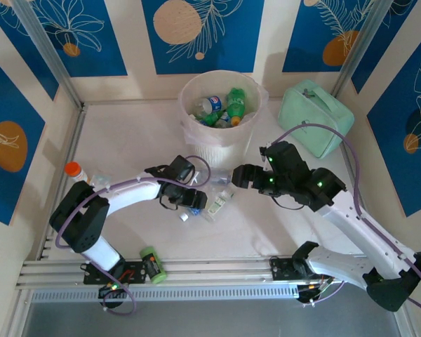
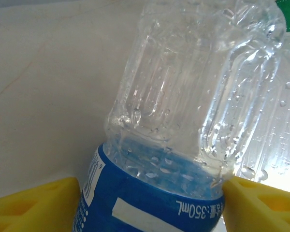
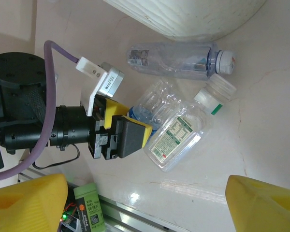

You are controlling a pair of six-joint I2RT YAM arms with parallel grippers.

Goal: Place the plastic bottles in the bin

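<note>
Left jaws: closed around the blue-labelled bottle, a yellow pad against each side of its label end. The bottle lies on the counter.
Right jaws: spread wide with nothing between them, hanging over the counter just in front of the bin and pointing towards the left arm.
Blue-labelled bottle: clear and ribbed, lying about the middle of the counter, just on the near side of the bin. Its bare end points away from the left wrist camera.
White-labelled bottle: clear with a wide white cap, lying right against the blue-labelled bottle on the side away from the left jaws.
Third loose bottle: clear with a pale cap, lying on its side between the other two and the foot of the bin, close to the bin wall.
Bin: stands at the middle of the counter's far edge, lined with a thin white bag. It holds several bottles, among them a green one and one with a blue label.
Mint-green case: at the far right corner of the counter, beside the bin.
Orange-capped jar: near the left edge of the counter.
Green can: on its side at the near edge, by the left arm's base.
</note>
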